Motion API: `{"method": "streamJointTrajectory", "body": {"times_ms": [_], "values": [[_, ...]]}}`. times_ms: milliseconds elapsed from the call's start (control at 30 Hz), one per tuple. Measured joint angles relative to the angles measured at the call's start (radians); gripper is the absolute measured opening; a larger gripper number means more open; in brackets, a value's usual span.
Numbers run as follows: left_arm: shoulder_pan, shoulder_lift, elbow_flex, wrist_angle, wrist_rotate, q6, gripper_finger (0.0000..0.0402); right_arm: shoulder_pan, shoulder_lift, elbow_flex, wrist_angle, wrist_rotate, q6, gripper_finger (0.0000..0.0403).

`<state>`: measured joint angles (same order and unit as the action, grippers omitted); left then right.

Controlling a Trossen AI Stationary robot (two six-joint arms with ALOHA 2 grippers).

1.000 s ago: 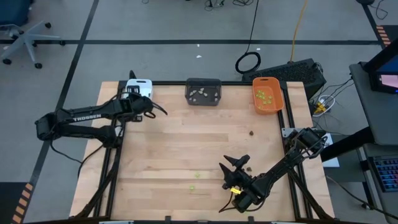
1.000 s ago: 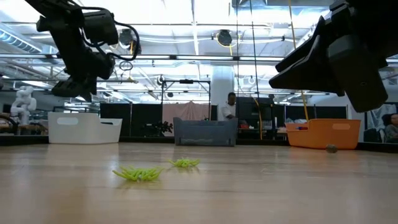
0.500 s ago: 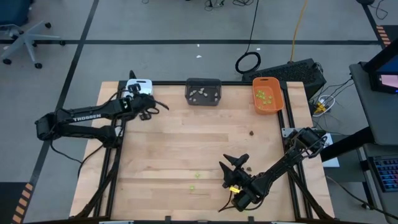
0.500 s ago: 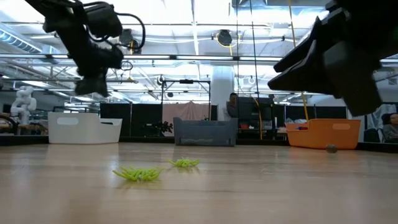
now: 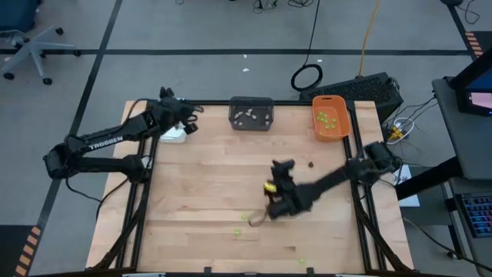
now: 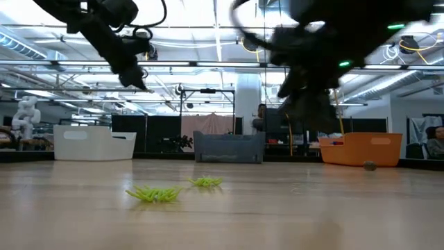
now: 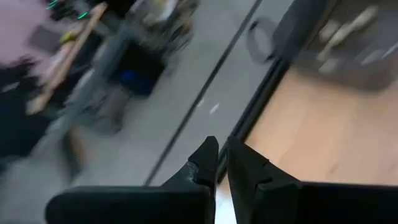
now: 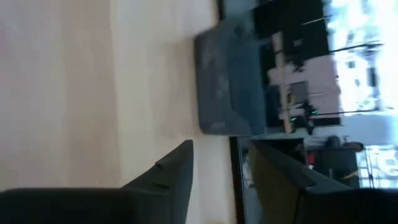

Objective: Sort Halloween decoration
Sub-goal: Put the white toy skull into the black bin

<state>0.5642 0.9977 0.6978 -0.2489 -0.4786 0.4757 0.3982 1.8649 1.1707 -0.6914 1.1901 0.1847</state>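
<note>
- Sorted: beige pieces (image 5: 247, 117) in grey tray (image 5: 251, 102); green in orange tray (image 5: 344, 127).
- Left on surface (image 5: 207, 177): green pieces (image 6: 156, 194), two dark pieces (image 5: 310, 163).
- Left gripper (image 7: 222, 163): fingers closed, empty, above white tray (image 5: 174, 135).
- Right gripper (image 8: 217, 168): fingers apart, empty, mid-surface.

free: bare table (image 5: 207, 177) centre | blocked: far edge, white tray (image 5: 174, 134), grey tray (image 5: 251, 113), orange tray (image 5: 330, 118)

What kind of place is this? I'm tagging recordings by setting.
Probably a robotics lab or workshop: a framed wooden table stands on a floor marked with tape lines, cables trail across it, and ceiling lights run over a big open hall.
</note>
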Motion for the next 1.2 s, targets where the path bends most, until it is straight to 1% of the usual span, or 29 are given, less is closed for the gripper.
{"method": "streamJointTrajectory", "body": {"times_ms": [67,100,133,200,267,300,333,367,467,533,600,700,800,933,1067,1133,1200], "values": [[0.055,0.0,0.0,0.031,0.141,0.003,0.0026,-0.095,-0.021,0.0,0.067,-0.097,-0.167,0.0132],[0.077,0.0,0.0,0.032,0.191,0.003,0.0026,-0.145,-0.032,0.0,0.116,-0.182,-0.249,0.0127],[0.097,0.0,0.0,0.026,0.22,0.0,0.0026,-0.196,-0.045,0.0,0.173,-0.284,-0.323,0.0122],[0.132,0.0,0.0,0.004,0.228,-0.036,0.0026,-0.288,-0.076,0.0,0.289,-0.537,-0.403,0.0114],[0.166,0.0,0.008,-0.048,0.228,-0.105,0.0027,-0.36,-0.107,0.0,0.386,-0.769,-0.418,0.0108],[0.184,0.0,0.021,-0.098,0.228,-0.147,0.0029,-0.385,-0.122,0.0,0.421,-0.857,-0.417,0.0106],[0.2,0.001,0.041,-0.161,0.231,-0.192,0.0032,-0.407,-0.14,0.001,0.449,-0.92,-0.407,0.0104],[0.212,0.001,0.062,-0.227,0.238,-0.235,0.0036,-0.423,-0.157,0.008,0.455,-0.962,-0.395,0.0103],[0.236,0.001,0.123,-0.386,0.29,-0.34,0.0052,-0.458,-0.209,0.059,0.416,-1.01,-0.367,0.0103],[0.249,0.002,0.168,-0.46,0.345,-0.412,0.0064,-0.47,-0.246,0.106,0.389,-1.01,-0.327,0.0102],[0.265,0.007,0.204,-0.519,0.37,-0.471,0.0075,-0.477,-0.28,0.166,0.358,-1.014,-0.271,0.0102],[0.291,0.03,0.231,-0.584,0.403,-0.543,0.0089,-0.482,-0.319,0.266,0.343,-1.039,-0.189,0.0102],[0.315,0.061,0.236,-0.592,0.435,-0.598,0.0095,-0.486,-0.334,0.37,0.342,-1.038,-0.123,0.0102],[0.363,0.173,0.236,-0.6,0.495,-0.699,0.0096,-0.5,-0.334,0.502,0.335,-1.037,-0.011,0.0102],[0.401,0.319,0.235,-0.613,0.569,-0.882,0.0096,-0.518,-0.334,0.587,0.327,-1.035,0.126,0.0102],[0.405,0.379,0.235,-0.638,0.585,-0.939,0.0096,-0.524,-0.333,0.623,0.295,-1.034,0.152,0.0102],[0.405,0.425,0.235,-0.648,0.584,-0.962,0.0096,-0.527,-0.334,0.647,0.27,-1.035,0.155,0.0102]]}}
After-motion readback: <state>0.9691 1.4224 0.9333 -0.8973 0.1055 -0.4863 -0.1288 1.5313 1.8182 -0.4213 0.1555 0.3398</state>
